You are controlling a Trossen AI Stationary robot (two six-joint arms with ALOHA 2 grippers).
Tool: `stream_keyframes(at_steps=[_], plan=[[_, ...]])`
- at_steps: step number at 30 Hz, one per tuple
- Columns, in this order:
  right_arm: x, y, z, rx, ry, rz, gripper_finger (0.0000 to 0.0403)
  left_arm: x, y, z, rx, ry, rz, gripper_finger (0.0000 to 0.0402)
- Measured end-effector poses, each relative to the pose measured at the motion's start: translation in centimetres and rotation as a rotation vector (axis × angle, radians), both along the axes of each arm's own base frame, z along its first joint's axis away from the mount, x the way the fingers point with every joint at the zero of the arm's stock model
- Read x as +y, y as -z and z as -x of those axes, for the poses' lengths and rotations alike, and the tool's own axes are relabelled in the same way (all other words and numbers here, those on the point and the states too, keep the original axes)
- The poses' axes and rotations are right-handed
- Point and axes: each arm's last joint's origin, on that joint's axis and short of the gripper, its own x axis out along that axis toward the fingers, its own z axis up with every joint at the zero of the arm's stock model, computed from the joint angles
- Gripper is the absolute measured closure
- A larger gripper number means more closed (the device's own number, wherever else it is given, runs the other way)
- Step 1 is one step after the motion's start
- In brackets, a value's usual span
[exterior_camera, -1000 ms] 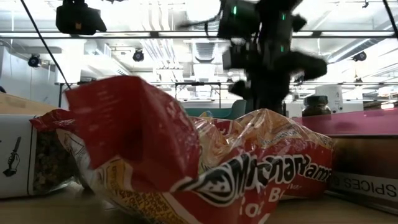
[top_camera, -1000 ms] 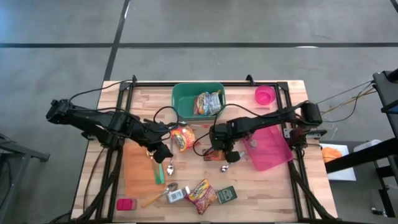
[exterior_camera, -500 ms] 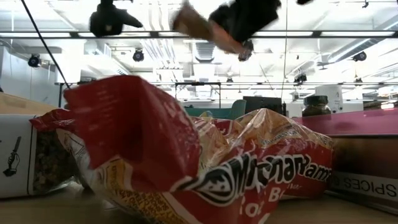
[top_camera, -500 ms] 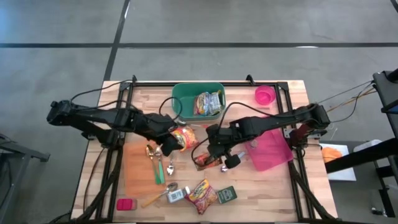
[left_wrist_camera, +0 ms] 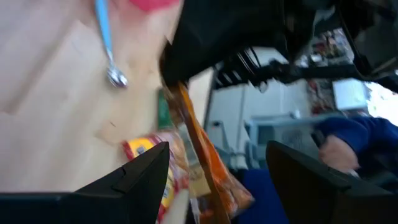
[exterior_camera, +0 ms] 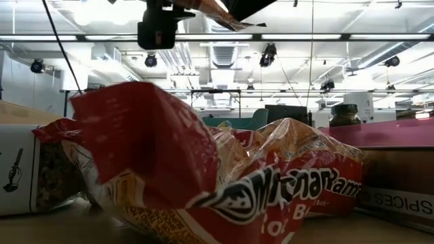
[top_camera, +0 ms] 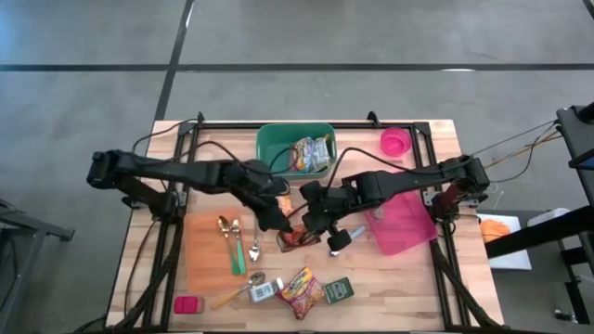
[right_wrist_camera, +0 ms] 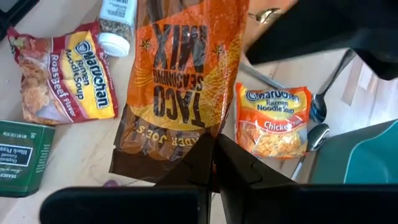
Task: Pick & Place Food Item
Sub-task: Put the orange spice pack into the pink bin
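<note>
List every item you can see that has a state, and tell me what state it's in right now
Right gripper: jaws shut on the taco seasoning packet.
Taco seasoning packet: held up off the table, hanging.
Left gripper: jaws open, empty, close beside the packet.
Green bin: holds a food packet.
Chicken ramen pack: lying flat on the table.
Beef ramen pack: lying on the table, crumpled.
Spice jar: lying on its side.

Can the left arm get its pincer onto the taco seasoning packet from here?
Probably yes: the open left pincer sits right beside the taco seasoning packet, which hangs from the shut right pincer with nothing between.
</note>
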Motion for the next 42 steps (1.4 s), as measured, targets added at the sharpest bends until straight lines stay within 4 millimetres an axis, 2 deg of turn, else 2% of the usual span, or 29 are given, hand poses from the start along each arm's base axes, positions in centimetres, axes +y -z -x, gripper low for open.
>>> stream_keyframes(at_steps=[11,14,18,25,27,36,39,42], plan=[[0.1,0.0,-0.2,-0.031,0.015,0.001,0.0392,-0.2,1.8,-1.2,0.085,0.048,0.082,0.0133],[0.3,0.0,-0.3,-0.040,0.010,0.000,0.0392,-0.2,2.0,-1.3,0.092,0.047,0.084,0.0147],[0.5,-0.1,-0.3,-0.048,0.005,-0.002,0.0392,-0.2,2.0,-1.3,0.089,0.047,0.084,0.0204],[0.6,-0.8,-0.4,-0.077,0.000,-0.010,0.0392,-0.4,1.8,-1.3,0.068,0.099,0.095,0.0361],[0.7,-1.1,-0.4,-0.084,0.000,-0.014,0.0392,-0.4,1.8,-1.3,0.061,0.107,0.100,0.0384],[0.6,-1.9,-0.2,-0.044,0.161,-0.154,0.0385,-0.4,1.4,-1.1,0.041,0.103,0.093,0.0384],[0.5,-2.2,0.0,-0.024,0.250,-0.223,0.0354,-0.3,1.1,-0.9,0.043,0.084,0.081,0.0385],[0.5,-2.2,0.1,-0.017,0.278,-0.245,0.0306,-0.2,1.0,-0.8,0.041,0.077,0.077,0.0385]])
